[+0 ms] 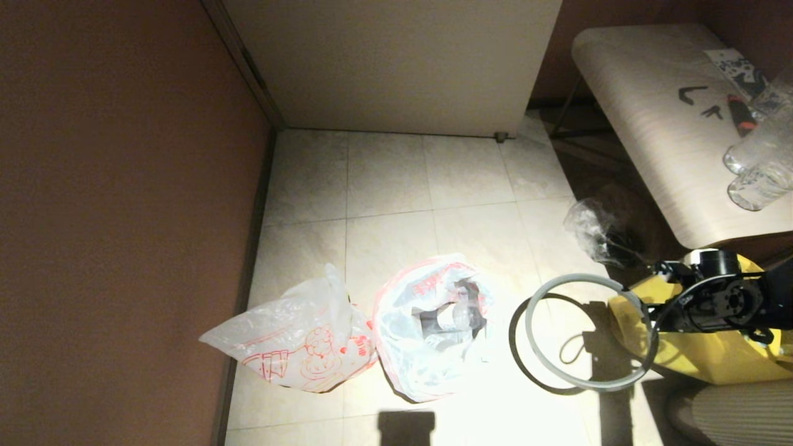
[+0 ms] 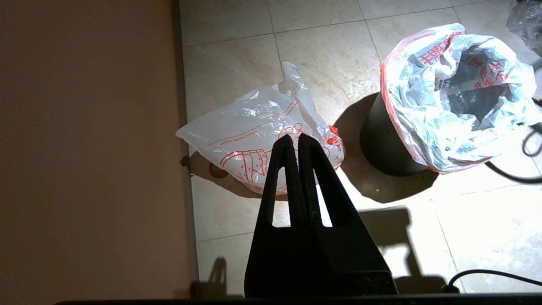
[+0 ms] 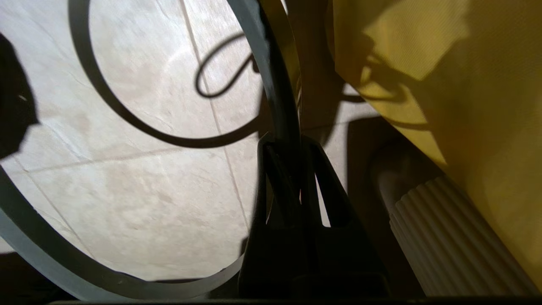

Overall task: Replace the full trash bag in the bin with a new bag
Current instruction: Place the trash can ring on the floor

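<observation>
The full trash bag [image 1: 433,322], whitish with red lettering, lines the black bin [image 2: 381,144] and hangs over its top; the bag's mouth [image 2: 461,89] gapes open. To the left of the bin, by the wall, the new bag [image 1: 297,344] with a red cartoon drawing lies on the floor. My left gripper [image 2: 295,137] hovers shut and empty above the floor, short of the new bag [image 2: 258,135]. The bin's grey ring [image 1: 585,334] is off the bin, held just above the floor to its right, with my right gripper [image 1: 649,313] shut on the ring's edge [image 3: 271,76].
A yellow fabric tote [image 1: 712,353] sits under the right arm. A small clear wrinkled bag [image 1: 591,229] lies by a low wood-grain table [image 1: 650,124] carrying clear bottles. A brown wall [image 1: 124,217] runs along the left, a pale cabinet [image 1: 396,62] behind. A thin black cable [image 2: 508,178] loops on the tiles.
</observation>
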{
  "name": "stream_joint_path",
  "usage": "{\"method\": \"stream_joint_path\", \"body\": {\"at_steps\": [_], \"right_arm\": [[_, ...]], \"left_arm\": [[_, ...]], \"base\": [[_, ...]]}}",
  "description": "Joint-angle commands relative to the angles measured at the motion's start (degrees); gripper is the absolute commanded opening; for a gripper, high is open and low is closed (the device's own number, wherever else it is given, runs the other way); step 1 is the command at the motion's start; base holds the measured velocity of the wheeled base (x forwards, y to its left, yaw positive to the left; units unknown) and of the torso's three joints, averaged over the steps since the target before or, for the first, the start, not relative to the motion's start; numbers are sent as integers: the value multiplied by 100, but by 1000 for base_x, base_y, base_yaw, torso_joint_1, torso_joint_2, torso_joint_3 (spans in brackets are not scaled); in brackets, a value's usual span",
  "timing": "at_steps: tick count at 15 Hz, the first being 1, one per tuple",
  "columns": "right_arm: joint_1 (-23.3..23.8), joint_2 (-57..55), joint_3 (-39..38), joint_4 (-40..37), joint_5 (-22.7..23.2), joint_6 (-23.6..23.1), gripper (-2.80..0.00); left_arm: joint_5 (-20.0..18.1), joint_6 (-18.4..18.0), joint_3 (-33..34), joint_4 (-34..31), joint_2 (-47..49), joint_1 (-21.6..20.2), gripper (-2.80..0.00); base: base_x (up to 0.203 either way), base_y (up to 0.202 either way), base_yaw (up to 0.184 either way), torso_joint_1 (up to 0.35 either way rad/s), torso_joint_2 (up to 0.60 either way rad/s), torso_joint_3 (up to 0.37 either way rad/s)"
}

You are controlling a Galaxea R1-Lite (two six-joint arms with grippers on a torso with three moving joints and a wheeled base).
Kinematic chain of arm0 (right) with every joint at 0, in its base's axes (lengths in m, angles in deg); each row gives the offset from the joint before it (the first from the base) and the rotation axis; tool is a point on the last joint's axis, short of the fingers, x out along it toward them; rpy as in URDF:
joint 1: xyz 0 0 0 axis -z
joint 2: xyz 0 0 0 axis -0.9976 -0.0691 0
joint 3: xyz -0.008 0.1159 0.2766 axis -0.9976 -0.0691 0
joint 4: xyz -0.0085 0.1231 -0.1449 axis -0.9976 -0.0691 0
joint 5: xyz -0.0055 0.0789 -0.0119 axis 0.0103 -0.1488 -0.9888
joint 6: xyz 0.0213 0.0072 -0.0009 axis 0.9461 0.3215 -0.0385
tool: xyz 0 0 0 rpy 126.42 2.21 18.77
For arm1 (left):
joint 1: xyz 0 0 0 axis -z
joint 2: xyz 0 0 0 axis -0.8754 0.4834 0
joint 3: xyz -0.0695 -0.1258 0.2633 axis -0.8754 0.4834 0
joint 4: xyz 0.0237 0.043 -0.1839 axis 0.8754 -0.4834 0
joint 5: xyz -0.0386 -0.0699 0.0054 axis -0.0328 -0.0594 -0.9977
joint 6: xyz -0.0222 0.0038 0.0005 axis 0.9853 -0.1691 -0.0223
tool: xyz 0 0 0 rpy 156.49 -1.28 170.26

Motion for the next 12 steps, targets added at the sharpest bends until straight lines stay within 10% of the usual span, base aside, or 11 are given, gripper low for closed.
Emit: {"method": "stream_joint_path", "body": {"at_steps": [1, 12], "right_arm": [[62, -461, -54, 202, 1, -120, -280], [-370, -1681, -323, 1050, -9, -370, -280]], "left_arm": [[-3, -1, 18, 4, 1, 2, -280], [-3, -1, 18, 4, 1, -6, -280]], "base": [[0, 0, 0, 0, 0, 0], [0, 0, 0, 0, 0, 0]]}}
